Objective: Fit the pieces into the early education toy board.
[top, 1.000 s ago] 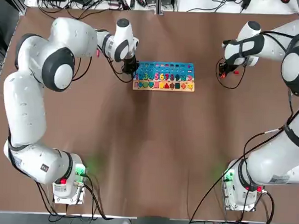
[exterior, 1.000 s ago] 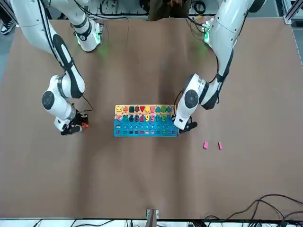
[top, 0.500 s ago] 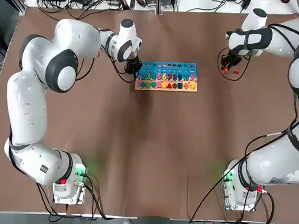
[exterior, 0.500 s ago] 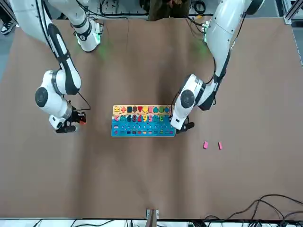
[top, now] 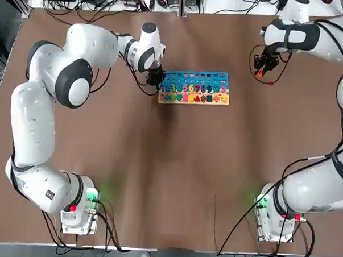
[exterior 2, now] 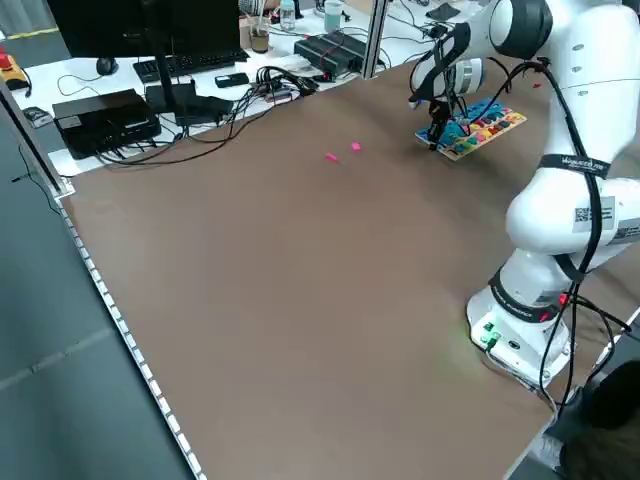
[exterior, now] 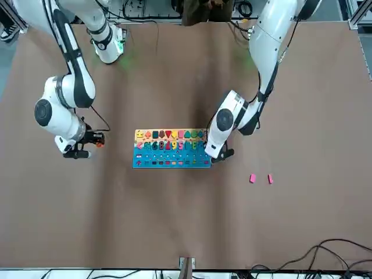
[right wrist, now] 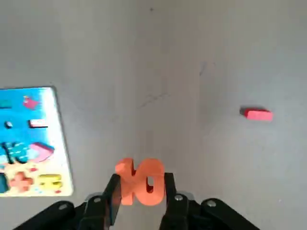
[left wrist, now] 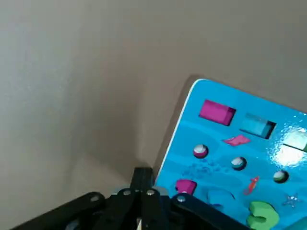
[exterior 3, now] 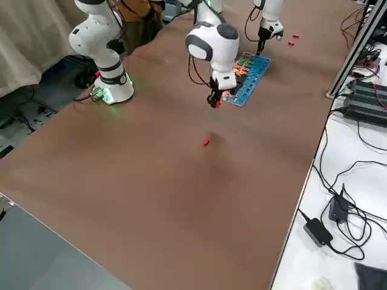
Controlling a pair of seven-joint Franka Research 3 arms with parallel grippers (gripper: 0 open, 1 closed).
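Note:
The early education toy board lies flat at the far middle of the table, blue top with coloured numbers and shapes. My left gripper is shut and empty, its tips down against the board's left edge. My right gripper hovers to the right of the board, shut on an orange "10" piece. A red piece lies on the table close to it. Two pink pieces rest on the table beyond the left gripper, on the board's left side.
Cables, a monitor and boxes line the far bench past the table edge. Both arm bases stand at the near edge. Bare brown tabletop spreads between the bases and the board.
The left gripper has slid toward the robot's right and the board has shifted that way with it. The right gripper has moved farther back with the orange piece, away from the red piece.

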